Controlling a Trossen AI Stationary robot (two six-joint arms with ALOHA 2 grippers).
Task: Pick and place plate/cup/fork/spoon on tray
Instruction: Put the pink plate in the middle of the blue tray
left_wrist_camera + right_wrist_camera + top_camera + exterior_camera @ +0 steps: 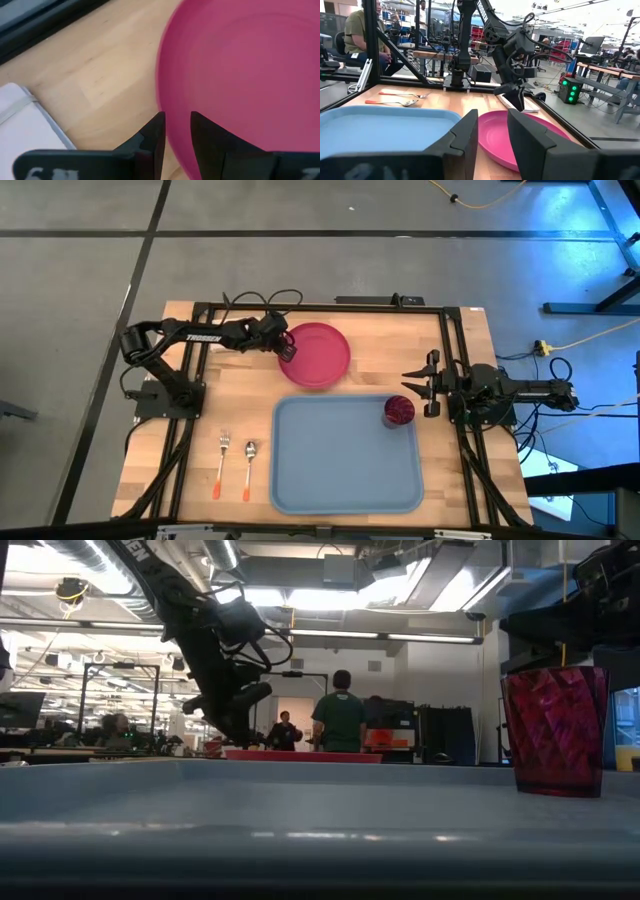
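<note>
The pink-red plate [322, 356] lies flat on the wooden table behind the light-blue tray [345, 470]. My left gripper [288, 348] is at the plate's left rim, open. The maroon cup [399, 411] stands upright in the tray's far right corner and also shows in the low view [556, 730]. The fork [223, 463] and the spoon [249, 468], both orange-handled, lie on the table left of the tray. My right gripper [412, 383] is open and empty, just beyond the tray's far right corner, near the cup. My left gripper has its two fingers still above the plate's left rim [176, 131]. The fingers slant down from the table's left. The plate lies level on the table [300, 755].
A white folded napkin [25, 130] lies on the table beside the plate's left rim, close to my left gripper. Black frame rails [455, 360] run along the table's edges. People stand in the room beyond the table [340, 710].
</note>
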